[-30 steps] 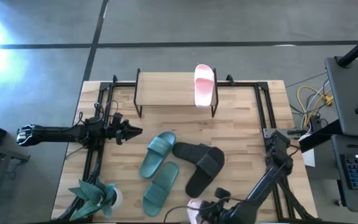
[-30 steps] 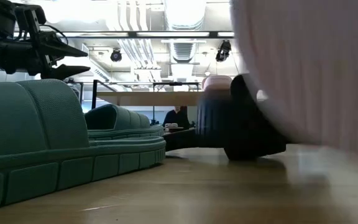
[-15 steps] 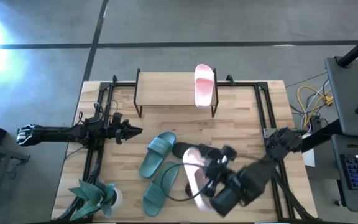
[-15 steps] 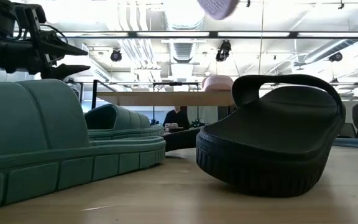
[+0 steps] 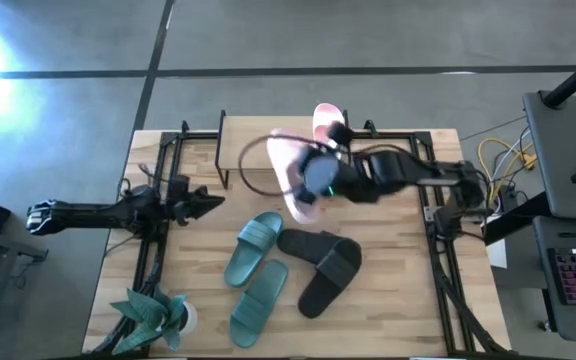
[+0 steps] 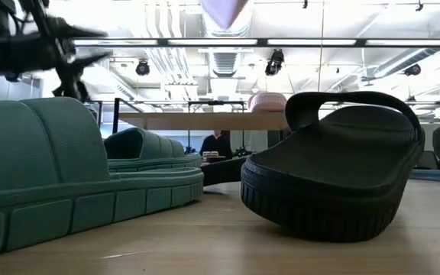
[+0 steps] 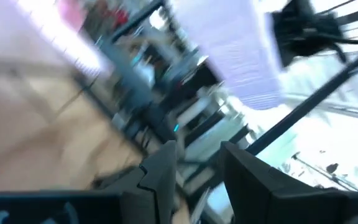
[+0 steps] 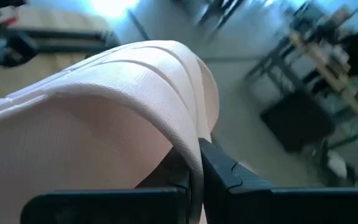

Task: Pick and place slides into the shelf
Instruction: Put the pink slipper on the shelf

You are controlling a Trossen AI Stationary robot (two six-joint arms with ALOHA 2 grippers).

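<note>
My right gripper was clamped on a light pink slide, its fingers pinching the wide ribbed strap. I held the slide in the air over the front edge of the shelf, just beside the second pink slide, which lay on the shelf's right end. The shelf was a light plank on thin black legs at the far side of the wooden table. My left gripper hung over the table's left side, fingers apart and empty. Two teal-green slides and two black slides lay on the table in front of the shelf. A potted plant stood at the near left corner. Beyond the table was grey floor.
</note>
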